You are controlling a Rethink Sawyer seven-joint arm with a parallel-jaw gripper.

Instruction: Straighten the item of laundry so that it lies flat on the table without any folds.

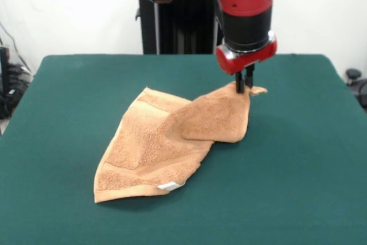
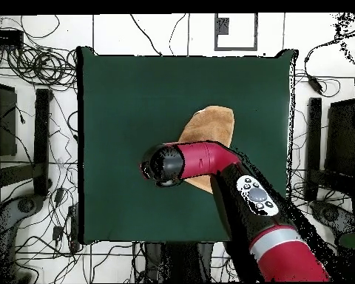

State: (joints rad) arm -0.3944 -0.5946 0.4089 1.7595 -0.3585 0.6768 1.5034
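Green table (image 1: 298, 187), folded towel (image 1: 155, 147) lying diagonally, hand (image 1: 245, 86) pinching its far corner.

Table: I see a dark green table (image 2: 121, 96), roughly square.
Towel: a tan towel (image 2: 210, 122) lies near the middle; I see its upper part and a lower corner.
Arm: my red and black arm (image 2: 232, 181) reaches in from the lower right and covers the towel's middle.
Gripper: hidden under the arm's head.
Surroundings: cables (image 2: 32, 44) on a pale floor around the table.
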